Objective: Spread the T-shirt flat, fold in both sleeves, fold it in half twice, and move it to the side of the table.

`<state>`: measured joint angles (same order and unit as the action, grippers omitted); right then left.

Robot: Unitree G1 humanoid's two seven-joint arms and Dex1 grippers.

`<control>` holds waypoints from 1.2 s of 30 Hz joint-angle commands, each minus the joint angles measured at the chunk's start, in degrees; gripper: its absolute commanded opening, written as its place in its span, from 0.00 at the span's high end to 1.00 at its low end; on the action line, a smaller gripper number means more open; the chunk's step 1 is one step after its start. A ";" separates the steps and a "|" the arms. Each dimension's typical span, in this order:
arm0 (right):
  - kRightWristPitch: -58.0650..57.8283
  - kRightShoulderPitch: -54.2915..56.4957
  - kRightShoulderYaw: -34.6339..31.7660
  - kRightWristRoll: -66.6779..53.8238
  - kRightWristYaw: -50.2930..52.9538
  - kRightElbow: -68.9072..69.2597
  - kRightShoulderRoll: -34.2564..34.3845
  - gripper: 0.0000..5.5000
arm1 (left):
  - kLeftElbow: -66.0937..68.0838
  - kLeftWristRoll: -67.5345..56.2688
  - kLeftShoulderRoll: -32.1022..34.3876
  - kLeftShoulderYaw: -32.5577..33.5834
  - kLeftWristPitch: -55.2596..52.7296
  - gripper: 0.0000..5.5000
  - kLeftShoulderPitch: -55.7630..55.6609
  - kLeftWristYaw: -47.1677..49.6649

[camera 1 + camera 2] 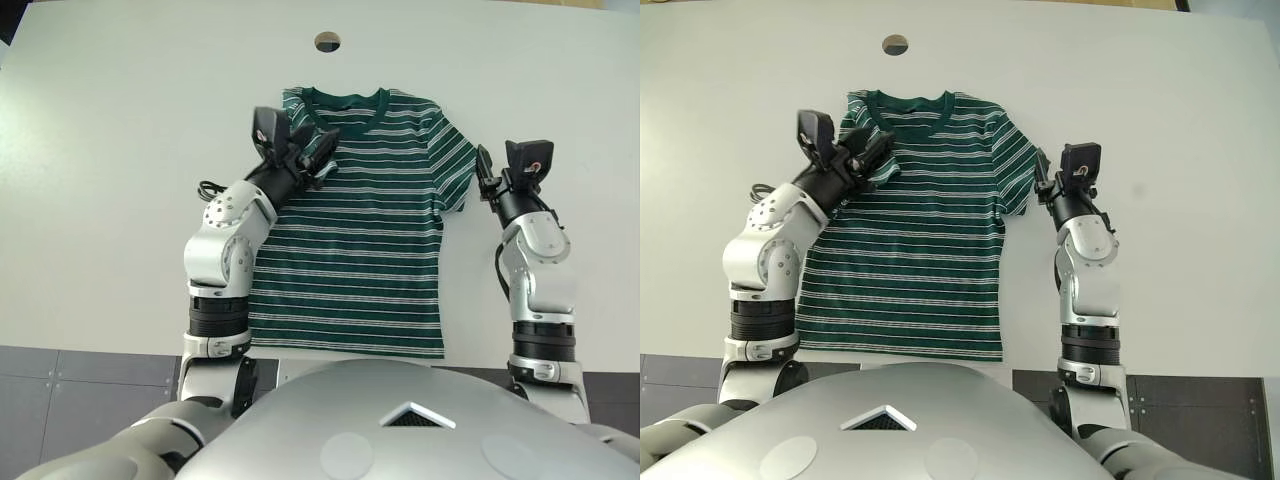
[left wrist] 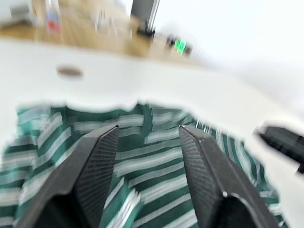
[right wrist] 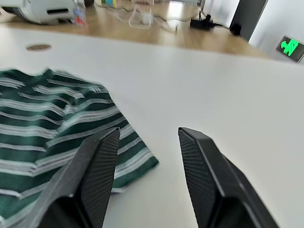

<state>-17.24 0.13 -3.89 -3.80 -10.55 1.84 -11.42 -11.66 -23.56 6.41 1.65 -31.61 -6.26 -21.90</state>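
T-shirt: you have it lying flat in the middle of the white surface, collar away from the robot.
Right sleeve: you see it spread out sideways.
Left gripper: over the shirt's left shoulder, fingers apart.
Right gripper: just beside your right sleeve's hem, fingers apart, gripping nothing.
Round hole: beyond the collar.

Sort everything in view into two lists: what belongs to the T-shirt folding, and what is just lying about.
Belongs to the job:
- striped T-shirt, spread on the table
- left pincer, open over the shirt near the collar
- right pincer, open beside the sleeve on that side

Just there:
- round dark disc set in the tabletop beyond the collar
- green lit sign in the room behind
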 commanded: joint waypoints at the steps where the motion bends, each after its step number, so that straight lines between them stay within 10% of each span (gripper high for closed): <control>1: -4.41 2.58 -1.16 -1.60 -2.07 -3.63 -1.89 0.58 | -7.07 -8.94 -2.47 4.23 0.63 0.58 0.72 -1.49; 36: -7.32 6.77 -2.76 -5.48 -5.47 -6.74 -2.06 0.58 | -6.00 -16.45 -1.32 8.10 4.90 0.58 -0.37 1.53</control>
<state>-23.96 5.90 -7.33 -9.21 -16.27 -4.97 -13.85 -18.20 -40.78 4.50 9.88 -27.03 -6.07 -20.83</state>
